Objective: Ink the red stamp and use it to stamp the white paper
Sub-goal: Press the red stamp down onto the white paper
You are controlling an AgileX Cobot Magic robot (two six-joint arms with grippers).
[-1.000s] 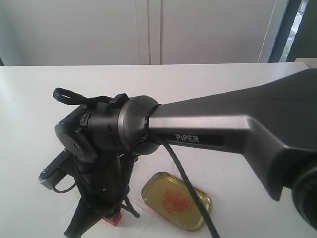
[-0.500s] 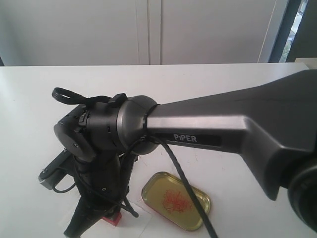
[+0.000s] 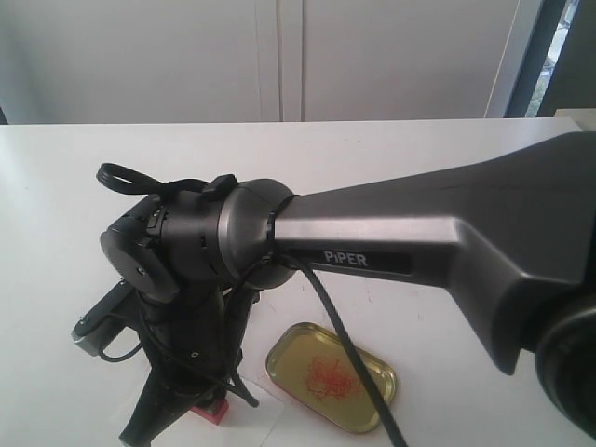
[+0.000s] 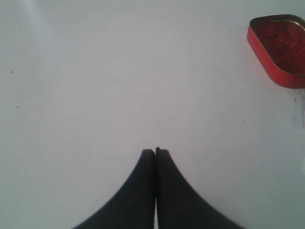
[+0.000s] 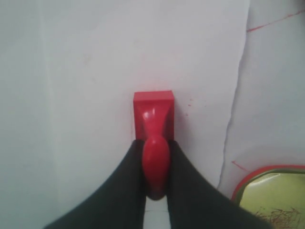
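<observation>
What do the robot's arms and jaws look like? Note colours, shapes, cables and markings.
The right arm is dark grey and angular, with white PiPER lettering and a rounded silvery joint. Black cables loop over its wrist and hang below. The left gripper and right gripper have smooth black jaws, curved and tapering to narrow tips.
</observation>
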